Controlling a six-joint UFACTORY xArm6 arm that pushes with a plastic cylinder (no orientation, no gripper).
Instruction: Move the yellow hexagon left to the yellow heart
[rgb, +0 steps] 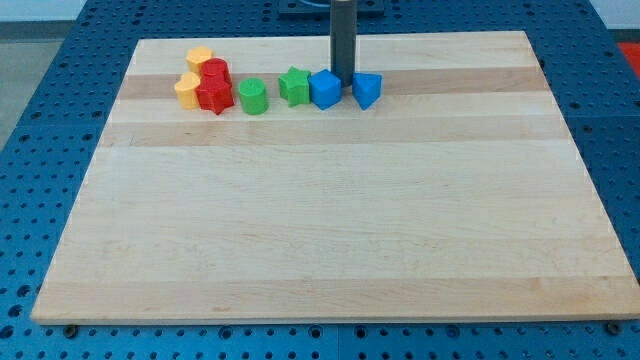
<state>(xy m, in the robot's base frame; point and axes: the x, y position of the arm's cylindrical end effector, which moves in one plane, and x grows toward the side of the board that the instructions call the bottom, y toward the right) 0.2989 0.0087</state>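
Gripper: none on this rig, so nothing spreads, closes or pinches; the arm ends in a straight dark rod, and my tip (342, 80) sits down on the bench (330, 220).

Landmark is the blue cube (325, 89). My tip stands just to its right and slightly toward the view's top, in the gap before the blue wedge-like block (367, 89). Contact with either block cannot be told. Just left of the blue cube is a green star-like block (294, 85), then a green cylinder (252, 96).

Well left of the blue cube sits a tight cluster: two red blocks (214, 86), shapes unclear, with two yellow blocks touching them. The upper one (199, 59) and the lower one (187, 89) are too small to say which is the yellow hexagon and which the yellow heart. Either way the task block is far left of the blue cube, well apart from my tip.

Judgement: pushing has not started; the tip must cross the row first.

Blocks look like smooth matte plastic; the bench is pale wood with grain bands.
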